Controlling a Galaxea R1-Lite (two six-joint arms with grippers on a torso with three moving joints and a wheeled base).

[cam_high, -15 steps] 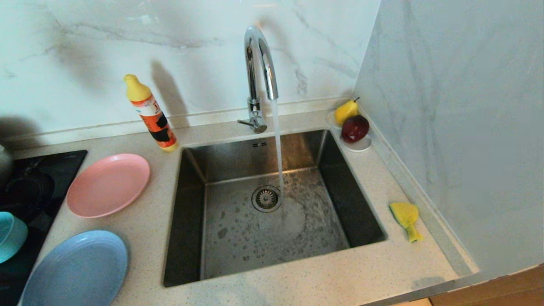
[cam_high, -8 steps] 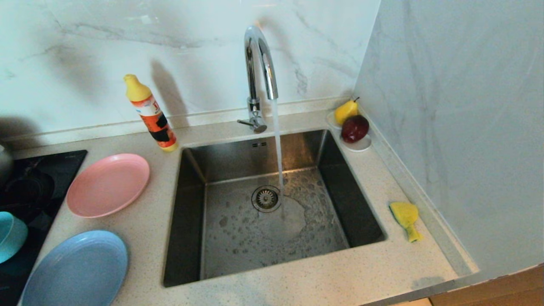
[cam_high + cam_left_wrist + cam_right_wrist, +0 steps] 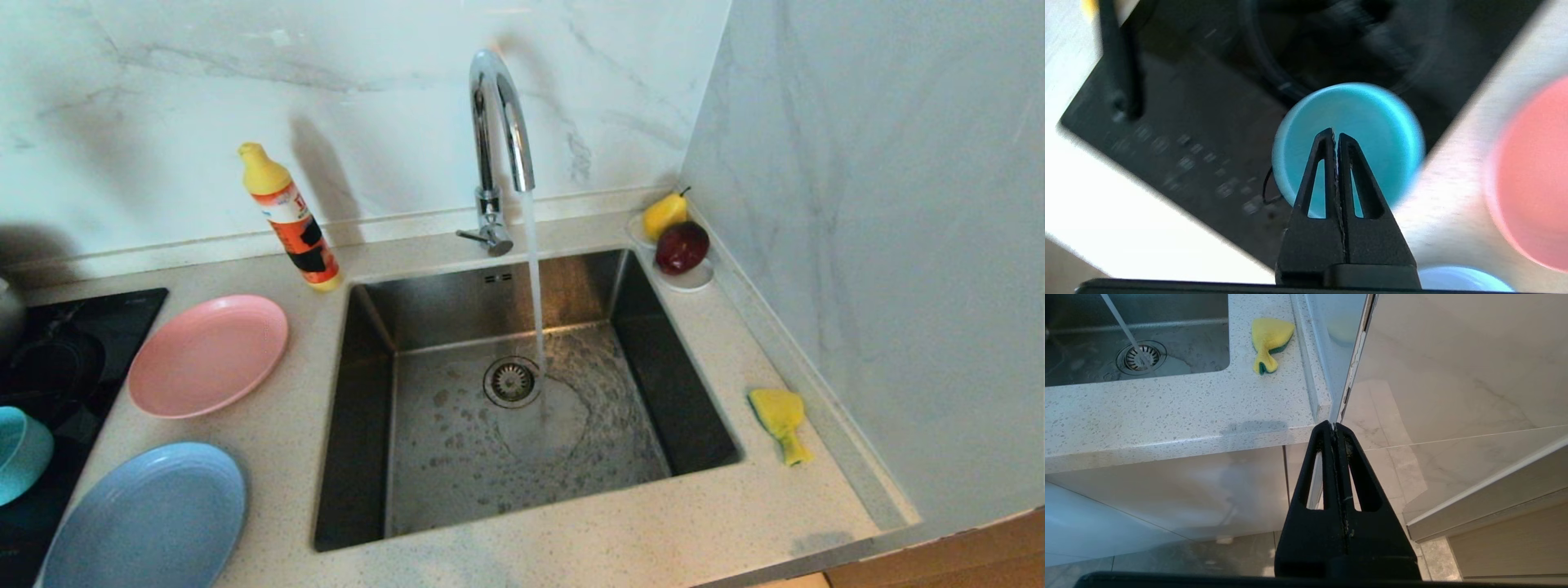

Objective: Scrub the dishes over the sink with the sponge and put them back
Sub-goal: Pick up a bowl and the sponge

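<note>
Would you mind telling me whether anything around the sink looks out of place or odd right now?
The sponge on the counter right of the sink is crumpled and pinched at one end rather than lying flat. The tap is running into the basin with no dish under it. Nothing looks spilled or broken.

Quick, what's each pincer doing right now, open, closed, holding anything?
Left pincer: closed, holding nothing, above the teal bowl.
Right pincer: closed, holding nothing, parked higher than the counter top.

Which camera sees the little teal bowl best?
The left wrist view: the teal bowl shows nearly whole, though blurred. The head view catches only a slice at its edge. The right wrist view misses it.
</note>
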